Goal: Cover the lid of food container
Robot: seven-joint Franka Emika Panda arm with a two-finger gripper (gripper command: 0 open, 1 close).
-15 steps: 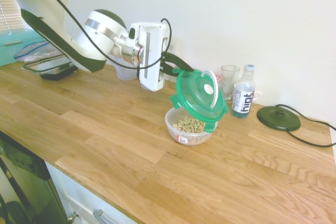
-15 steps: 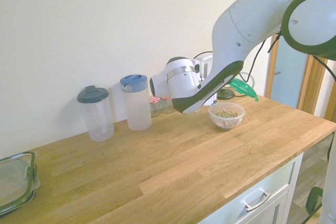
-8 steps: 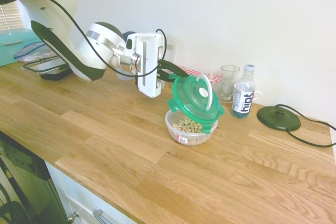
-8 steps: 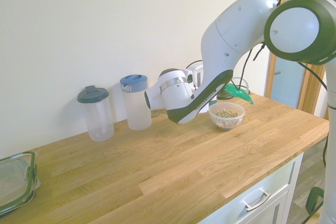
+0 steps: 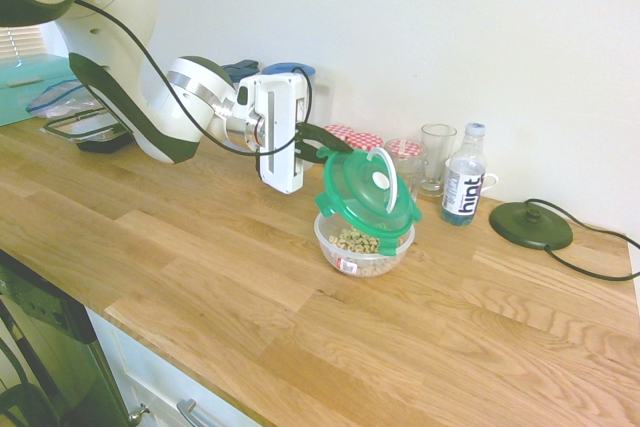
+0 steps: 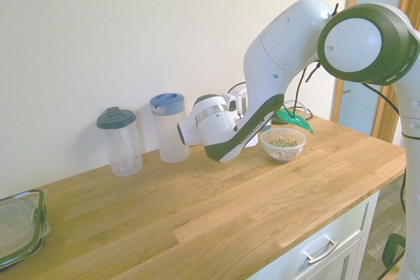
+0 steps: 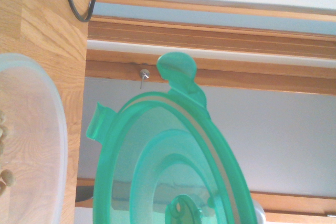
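One claw (image 5: 322, 144), mine, is clamped tight on the rim of the round translucent green plastic lid (image 5: 366, 197), holding it tilted just above the small clear plastic bowl of cereal (image 5: 360, 246) on the wooden counter (image 5: 200, 257). Lowered this steeply, I judge, one edge could catch the bowl's rim, shoving or tipping it.

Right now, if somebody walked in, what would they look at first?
Probably the round see-through green plastic lid, held tilted by the white robot arm's fingers just above the small clear plastic bowl of cereal rings on the wooden counter. Behind them by the wall stand a water bottle with a blue label and a clear drinking glass.
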